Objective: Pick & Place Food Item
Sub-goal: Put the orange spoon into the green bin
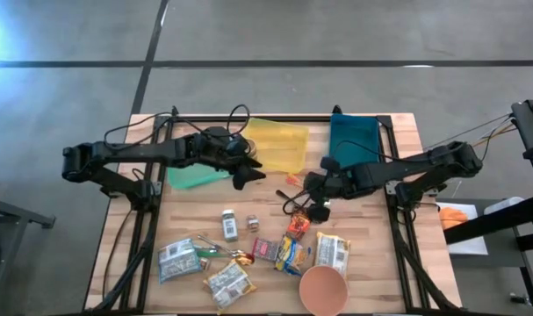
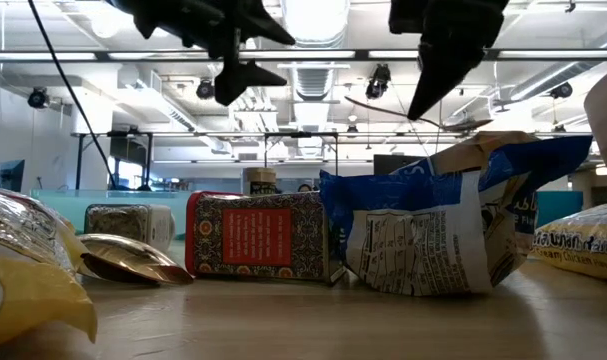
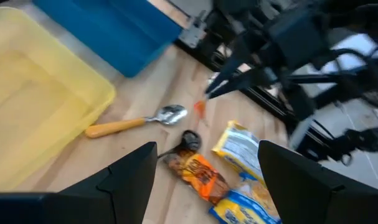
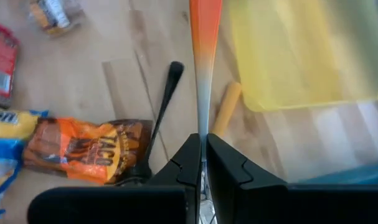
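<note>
Closest to the low camera lies a yellow packet (image 2: 23, 290), at the near edge of the worktop (image 1: 187, 219).

Seen from above, the yellow tray (image 1: 279, 145) and the blue tray (image 1: 354, 140) sit at 12 o'clock on the worktop, and the food packets are gathered at 6 o'clock. The left tool (image 1: 248, 175) hovers beside the yellow tray with its fingers wide apart and nothing between them. The right tool (image 4: 203, 140) hangs near the middle, its fingers closed tight on a thin orange-and-pale stick (image 4: 205, 62). What this stick is cannot be told.

The orange taco packet (image 1: 298, 226) is probably not the food item to pick. It lies flat on the worktop, and its long axis runs roughly from 12 to 6 o'clock. From the right tool it is just beside, at about 7 o'clock. From the left tool it is farther, at about 4 o'clock. So the right arm is nearer but occupied, and the left is free.
</note>
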